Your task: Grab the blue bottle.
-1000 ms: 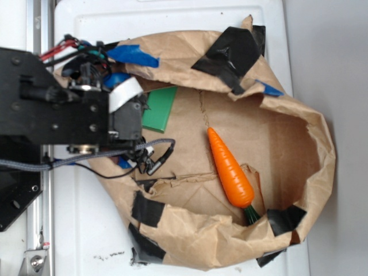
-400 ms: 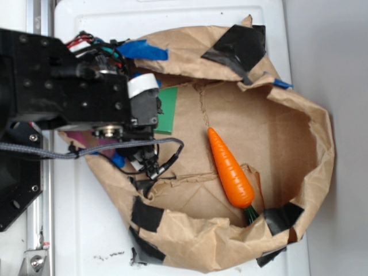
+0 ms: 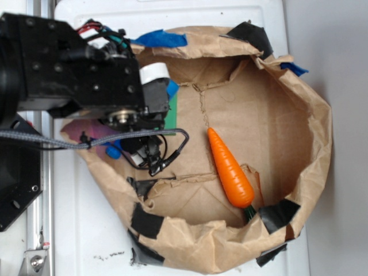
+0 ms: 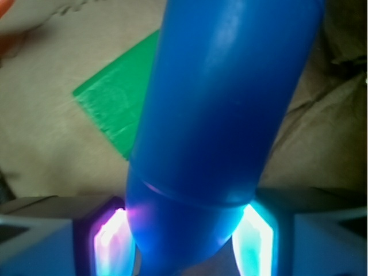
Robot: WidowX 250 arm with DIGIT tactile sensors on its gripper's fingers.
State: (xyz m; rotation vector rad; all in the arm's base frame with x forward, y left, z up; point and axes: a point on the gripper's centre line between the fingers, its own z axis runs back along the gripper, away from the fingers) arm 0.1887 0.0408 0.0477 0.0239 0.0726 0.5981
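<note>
The gripper (image 4: 187,241) is clamped on the blue bottle (image 4: 221,115): in the wrist view its two fingers (image 4: 112,241) press the bottle's tapered end from either side, and the wide body extends away from them. A flat green block (image 4: 115,106) lies on the brown paper (image 4: 46,132) just beyond and beneath the bottle. In the exterior view, an orange carrot (image 3: 230,168) lies well apart from the gripper, inside the crumpled paper bag (image 3: 276,115).
</note>
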